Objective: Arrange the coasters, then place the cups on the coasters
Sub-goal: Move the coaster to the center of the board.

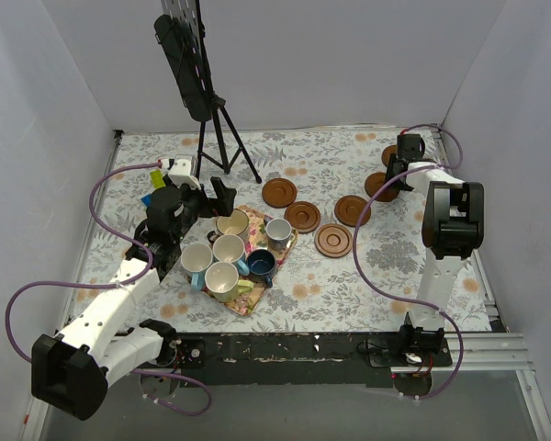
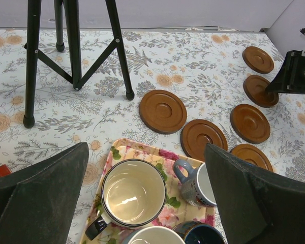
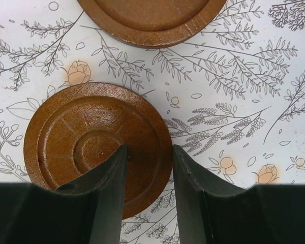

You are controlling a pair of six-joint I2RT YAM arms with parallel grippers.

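Several brown coasters lie in a loose arc right of centre, from one [image 1: 279,192] by the tray to one [image 1: 390,154] at the far right. Several cups stand on a floral tray [image 1: 246,307]. My left gripper [image 1: 216,197] hangs wide open over the tray's far end, with a dark-rimmed cream cup [image 2: 133,192] below it and a grey-blue cup [image 2: 195,185] beside it. My right gripper [image 3: 150,152] is partly open over a coaster [image 3: 91,142]. One fingertip [image 3: 117,162] is above the disc. The other stands just outside the rim.
A black tripod [image 1: 222,138] with a dark panel stands at the back, its feet just beyond the tray. Colourful blocks [image 1: 152,184] lie at the left by my left arm. White walls close three sides. Purple cables loop beside both arms.
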